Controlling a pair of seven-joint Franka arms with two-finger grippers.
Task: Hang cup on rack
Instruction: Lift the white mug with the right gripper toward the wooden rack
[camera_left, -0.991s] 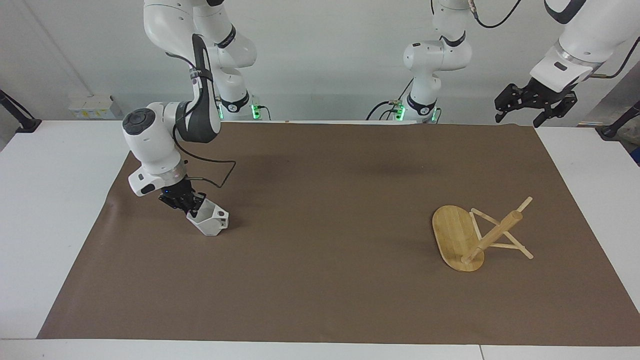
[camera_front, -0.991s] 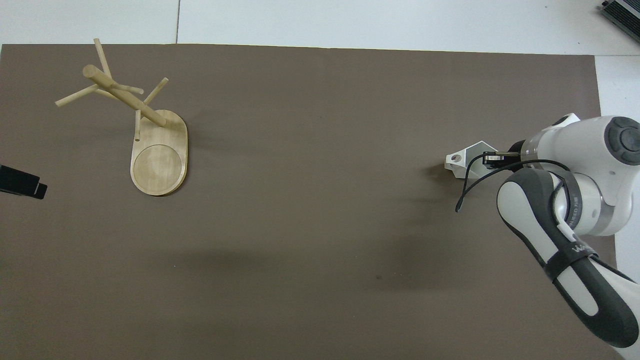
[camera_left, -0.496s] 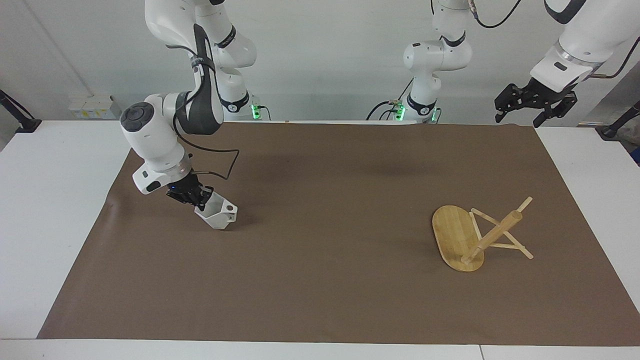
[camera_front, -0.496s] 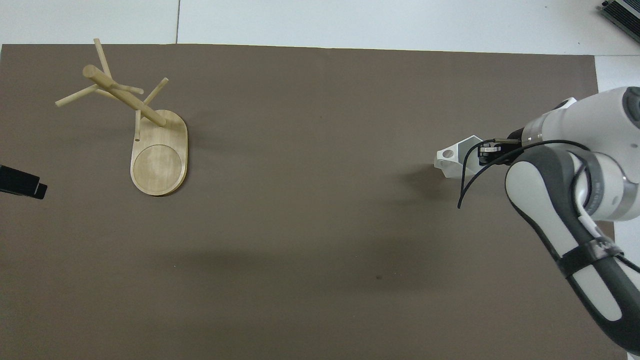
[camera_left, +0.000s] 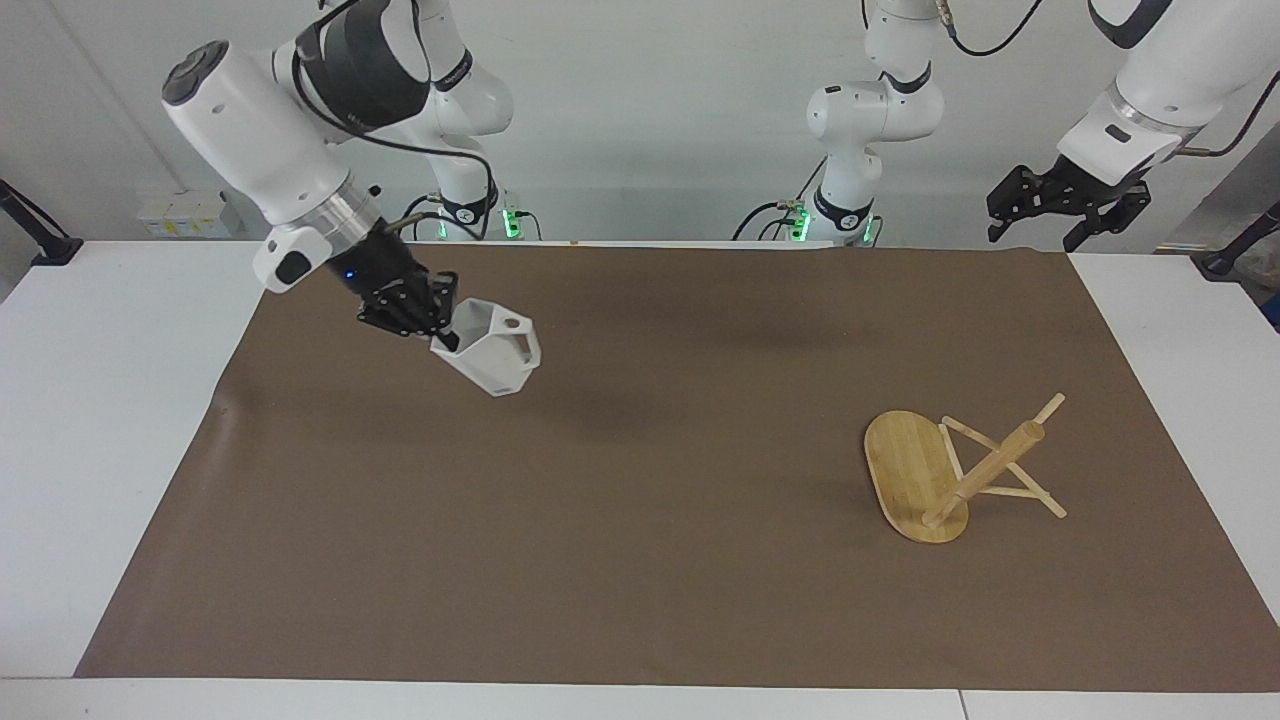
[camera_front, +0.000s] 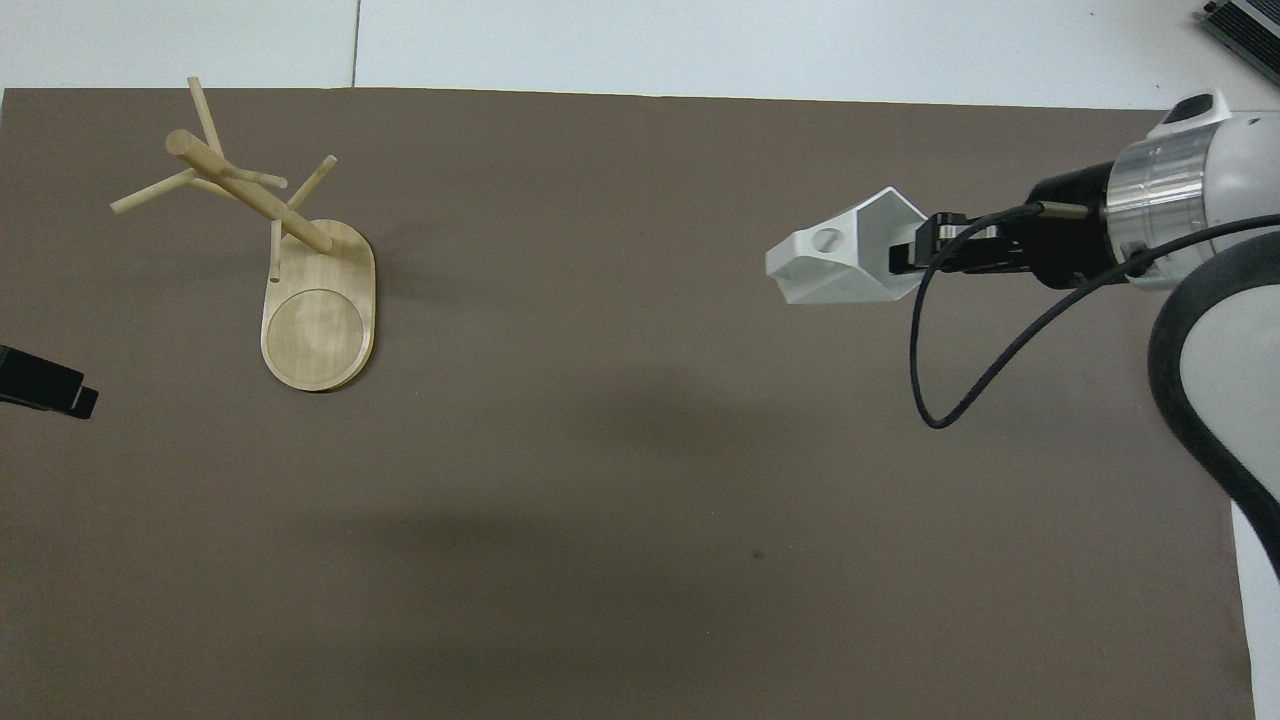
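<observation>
Since a second ago the right gripper (camera_left: 437, 325) has lifted the cup (camera_left: 490, 345) off the brown mat (camera_left: 640, 600) and carried it up and toward the middle of the table; the cup was low over the mat at the right arm's end and now hangs well above it, tilted, with its shadow on the mat below. The rack and the left gripper have not moved.

Farthest from the robots, toward the left arm's end of the mat, is the rack (camera_left: 935, 470). It stands upright: its oval base lies flat and the post rises from it, with pegs clear of the mat. The cup is well apart from it.

With the rack upright, its pegs slant upward as they should, so a cup slid onto one would probably slip off or roll the rack further; the rack likely needs standing up first. The grip is on the cup's rim alone, with the heavy body hanging out past the fingers, so a quick swing could twist it loose.

The right gripper is clenched on the cup's rim wall, one finger inside the mouth. The handle with its hole faces up.

The left gripper (camera_left: 1065, 205) waits in the air over the table's corner by its base, fingers spread, holding nothing.
</observation>
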